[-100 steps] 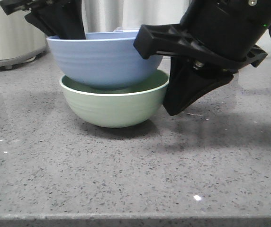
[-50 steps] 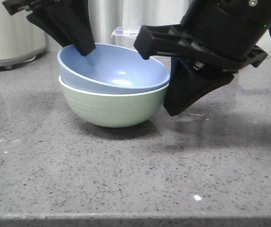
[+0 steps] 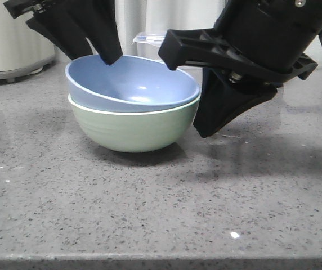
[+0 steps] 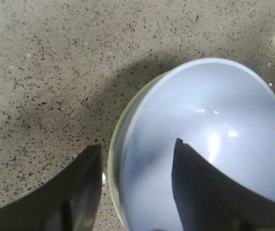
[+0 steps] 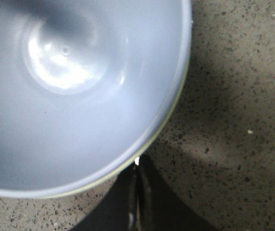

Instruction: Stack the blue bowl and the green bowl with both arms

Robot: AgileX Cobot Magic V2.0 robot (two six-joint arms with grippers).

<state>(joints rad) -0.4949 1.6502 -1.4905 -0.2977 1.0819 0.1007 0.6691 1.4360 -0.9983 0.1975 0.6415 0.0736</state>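
Observation:
The blue bowl (image 3: 133, 84) sits nested inside the green bowl (image 3: 133, 130) on the grey counter, tilted slightly. My left gripper (image 3: 93, 52) is open just above the blue bowl's far-left rim. In the left wrist view the left gripper (image 4: 136, 147) straddles that rim, one finger over the blue bowl (image 4: 214, 139) and one outside the green bowl's rim (image 4: 112, 161), and neither finger presses it. My right gripper (image 3: 204, 130) is shut and empty, tip down by the green bowl's right side. In the right wrist view the right gripper (image 5: 137, 163) sits next to the green rim (image 5: 105, 177) and the blue bowl (image 5: 70, 96).
A white appliance (image 3: 9, 45) stands at the back left. A clear lidded container (image 3: 150, 39) shows behind the bowls. The counter's front edge (image 3: 161, 260) runs along the bottom of the front view.
The blue bowl, held above the green bowl earlier, now rests in it. My left gripper has let go and shifted slightly sideways. The right arm has not moved.

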